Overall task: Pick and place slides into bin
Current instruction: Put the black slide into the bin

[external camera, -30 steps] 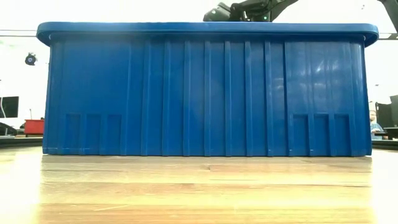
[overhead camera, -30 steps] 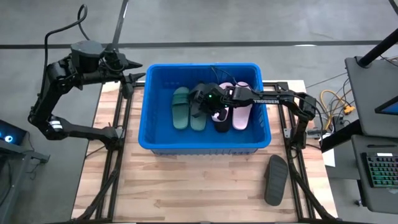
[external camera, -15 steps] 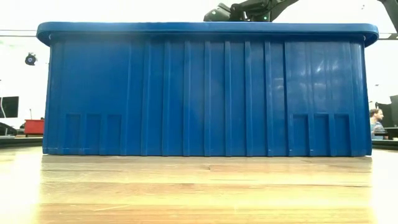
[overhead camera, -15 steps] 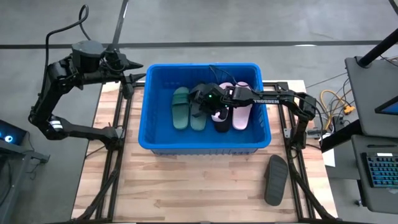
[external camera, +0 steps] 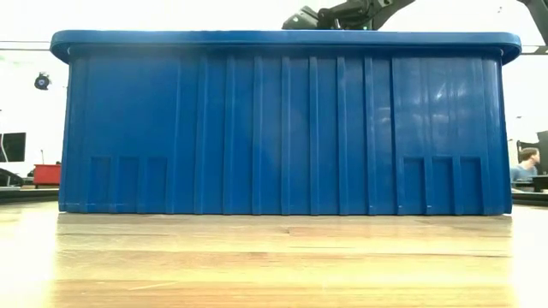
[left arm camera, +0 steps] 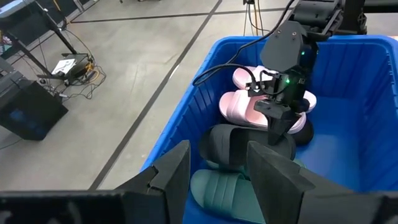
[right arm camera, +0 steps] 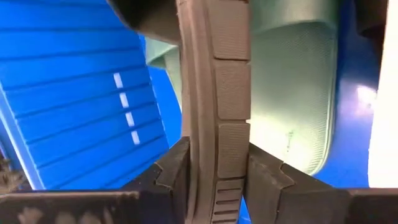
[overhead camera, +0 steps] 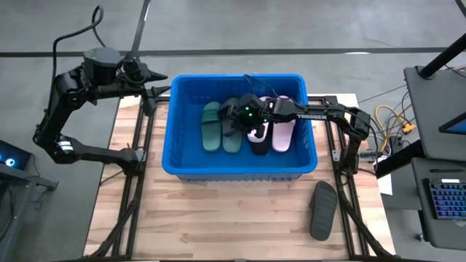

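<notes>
Over the middle of the bin (overhead camera: 175, 124) hangs the right gripper (overhead camera: 237, 120), its fingers clamped on the edge of a charcoal slide (right arm camera: 214, 93) that hangs sole-on between them, long axis roughly level, running front to back. Directly below lie the green pair (overhead camera: 220, 125), with a black slide (overhead camera: 258, 142) and pink slides (overhead camera: 282, 129) just beside. One more charcoal slide (overhead camera: 323, 210) waits near the table's front right corner, nearer this arm. Left gripper (overhead camera: 162, 87) parked off the bin's back left corner, fingers partly apart, holding nothing

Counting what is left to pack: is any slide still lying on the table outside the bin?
Yes, the high view shows one charcoal slide on the table's wood, in front of the bin's right corner.
</notes>
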Motion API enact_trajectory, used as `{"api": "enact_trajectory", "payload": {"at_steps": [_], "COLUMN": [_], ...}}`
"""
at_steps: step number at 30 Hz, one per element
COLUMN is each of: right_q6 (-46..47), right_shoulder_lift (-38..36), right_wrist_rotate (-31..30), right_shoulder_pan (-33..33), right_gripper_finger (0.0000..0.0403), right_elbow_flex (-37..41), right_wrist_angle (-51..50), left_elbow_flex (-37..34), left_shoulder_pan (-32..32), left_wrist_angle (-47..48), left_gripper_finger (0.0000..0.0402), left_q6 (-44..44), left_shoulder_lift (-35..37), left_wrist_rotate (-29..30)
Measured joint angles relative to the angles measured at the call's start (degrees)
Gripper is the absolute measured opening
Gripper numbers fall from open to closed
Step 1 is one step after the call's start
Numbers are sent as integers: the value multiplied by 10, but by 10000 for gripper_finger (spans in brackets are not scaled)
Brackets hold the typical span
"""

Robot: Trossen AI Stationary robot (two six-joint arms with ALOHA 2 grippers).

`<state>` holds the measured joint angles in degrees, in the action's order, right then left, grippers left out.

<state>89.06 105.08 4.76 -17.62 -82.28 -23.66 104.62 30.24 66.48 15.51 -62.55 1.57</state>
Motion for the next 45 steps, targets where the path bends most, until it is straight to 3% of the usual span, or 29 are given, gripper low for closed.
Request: {"api": "enact_trajectory", "payload": {"at_steps": [4, 8, 12, 21, 35, 45], "right_q6": [-21, -21, -8, -16, -15, -17], "right_shoulder_lift": [0, 0, 0, 0, 0, 0], "right_wrist_rotate": [23, 7, -18, -15, 70, 137], "right_shoulder_pan": [-1, 0, -1, -3, -20, -30], "right_gripper_finger": [117, 130, 151, 208, 271, 270], "right_elbow_flex": [0, 0, 0, 0, 0, 0], "right_wrist_angle": [0, 0, 0, 0, -1, -4], "left_elbow_flex": [0, 0, 0, 0, 0, 0], "left_shoulder_pan": [0, 0, 0, 0, 0, 0], "left_wrist_angle": [0, 0, 0, 1, 5, 5], "left_gripper_finger": [144, 144, 144, 144, 144, 144], "left_q6": [0, -1, -1, -1, -1, -1], "left_shoulder_lift": [-1, -2, -2, 0, 0, 0], "left_wrist_rotate": [-6, -19, -21, -21, -21, -21]}}
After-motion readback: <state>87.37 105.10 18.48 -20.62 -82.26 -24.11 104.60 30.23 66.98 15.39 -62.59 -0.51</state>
